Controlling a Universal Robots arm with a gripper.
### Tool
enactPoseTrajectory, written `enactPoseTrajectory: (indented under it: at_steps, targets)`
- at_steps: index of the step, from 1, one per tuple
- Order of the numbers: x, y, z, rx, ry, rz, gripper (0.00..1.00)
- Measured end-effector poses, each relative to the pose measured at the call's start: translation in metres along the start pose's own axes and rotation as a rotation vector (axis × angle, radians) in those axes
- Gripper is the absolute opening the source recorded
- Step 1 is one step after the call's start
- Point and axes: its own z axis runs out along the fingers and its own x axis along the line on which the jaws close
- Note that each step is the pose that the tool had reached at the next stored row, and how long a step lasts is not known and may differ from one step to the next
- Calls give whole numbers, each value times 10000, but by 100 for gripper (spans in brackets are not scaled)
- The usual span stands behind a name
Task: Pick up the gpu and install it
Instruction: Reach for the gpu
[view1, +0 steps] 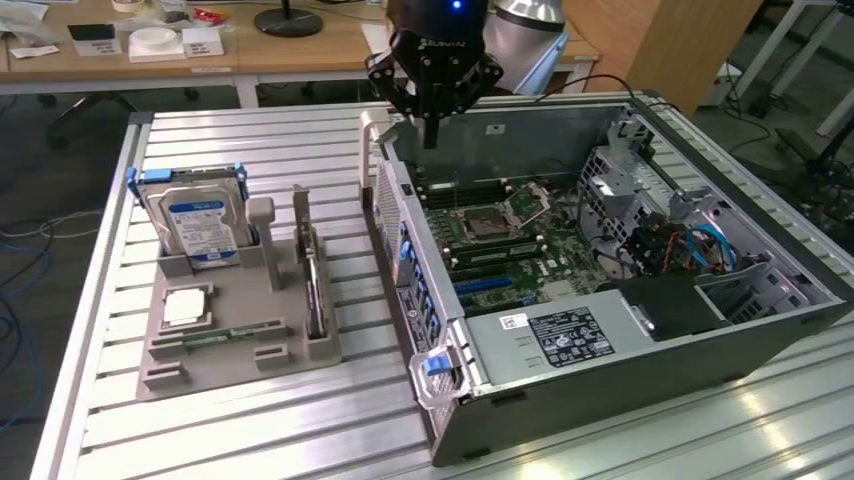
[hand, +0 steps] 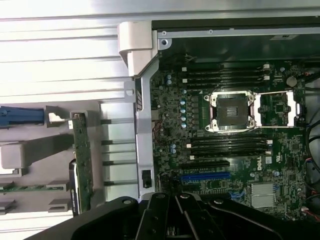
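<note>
The gpu (view1: 314, 280) stands on edge in the grey tray (view1: 234, 372). The gripper (view1: 430, 138) hangs pointing straight down over the open computer case (view1: 641, 370), fingers pinched together, empty.

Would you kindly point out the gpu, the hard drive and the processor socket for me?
gpu (hand: 83, 160), wrist view, on the middle of its green board.
hard drive (view1: 200, 222), exterior view, on its blue-white label.
processor socket (hand: 231, 111), wrist view, on its dark centre.
</note>
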Motion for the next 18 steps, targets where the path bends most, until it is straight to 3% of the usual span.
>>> enactPoseTrajectory:
  at_steps: [18]
  targets:
    - [222,-17,-6,0,0,0,11]
